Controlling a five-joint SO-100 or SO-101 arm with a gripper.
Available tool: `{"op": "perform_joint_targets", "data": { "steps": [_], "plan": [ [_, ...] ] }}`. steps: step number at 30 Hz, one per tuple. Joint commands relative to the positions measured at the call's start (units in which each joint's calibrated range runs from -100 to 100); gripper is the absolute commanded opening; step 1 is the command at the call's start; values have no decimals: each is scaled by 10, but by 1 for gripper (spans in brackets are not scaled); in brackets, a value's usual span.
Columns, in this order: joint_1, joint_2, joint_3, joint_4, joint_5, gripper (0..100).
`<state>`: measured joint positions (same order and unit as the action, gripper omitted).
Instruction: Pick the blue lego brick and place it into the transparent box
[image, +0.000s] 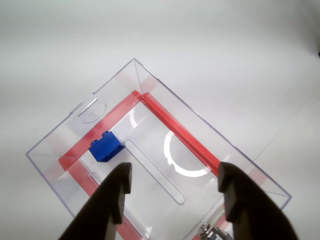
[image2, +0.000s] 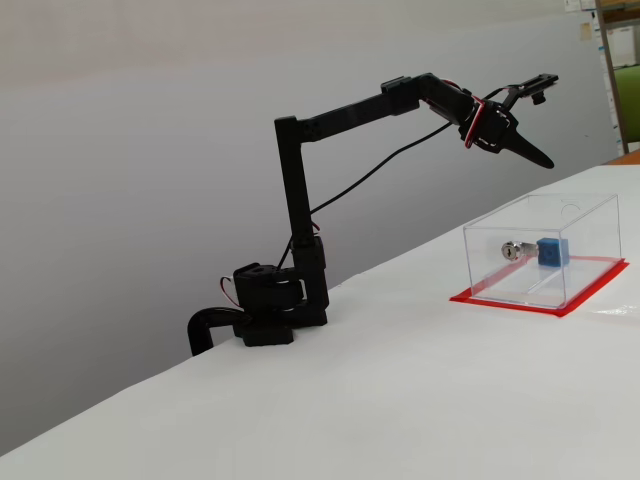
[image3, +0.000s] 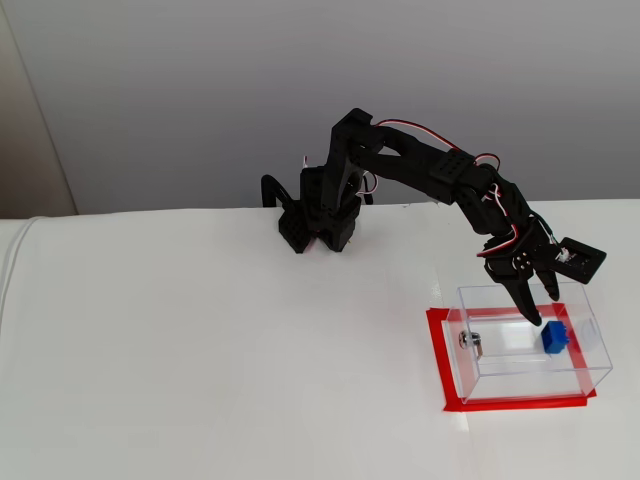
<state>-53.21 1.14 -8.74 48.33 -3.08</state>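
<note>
A white counter (image3: 200, 380) against a grey wall is seen. The transparent box (image3: 530, 372) is set on its red base. The pincer (image: 172, 187) is held above it, released and empty. The blue lego brick (image: 106, 147) is lying inside the box. A straight upward retreat, clear of the walls, is advised.
</note>
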Motion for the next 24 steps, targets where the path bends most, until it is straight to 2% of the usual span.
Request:
{"op": "perform_joint_targets", "data": {
  "steps": [1,7,12,21,24],
  "plan": [
    [5,-11,-11,-7,3,20],
    [16,-14,-11,-7,3,19],
    [19,-17,-11,-7,3,0],
    [67,-62,-7,-6,5,2],
    [97,-86,-3,-5,22,2]
  ]
}}
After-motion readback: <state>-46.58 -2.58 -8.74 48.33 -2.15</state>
